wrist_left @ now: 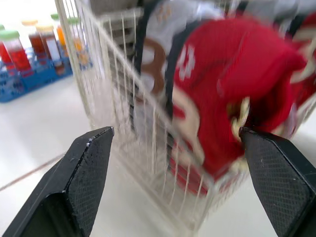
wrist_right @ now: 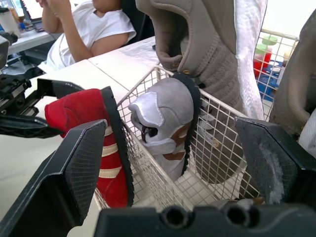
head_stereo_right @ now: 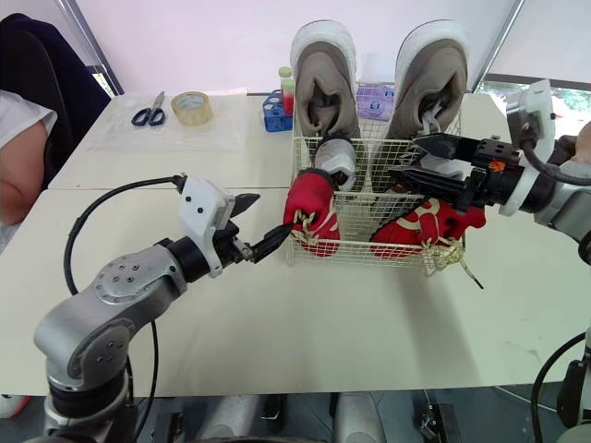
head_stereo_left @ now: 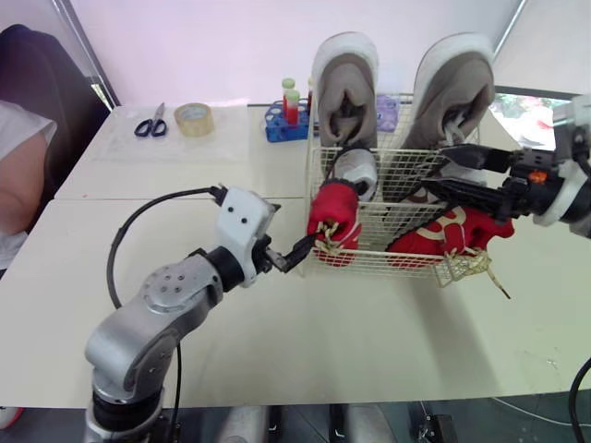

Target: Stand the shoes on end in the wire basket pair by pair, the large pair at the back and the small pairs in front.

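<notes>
Large beige shoes [head_stereo_left: 343, 88] stand at the back of the white wire basket [head_stereo_left: 379, 265]. One small red shoe [head_stereo_left: 334, 221] stands in front; the other red shoe [head_stereo_left: 443, 238] lies down, not yet stood up. My left gripper [head_stereo_right: 261, 224] and right gripper [head_stereo_right: 409, 160] gape empty.

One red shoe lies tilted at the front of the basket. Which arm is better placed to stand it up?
Right. The right claw, open, hangs just above the tilted red shoe at the right front of the basket. The left claw is by the upright red shoe, at the opposite corner.
</notes>
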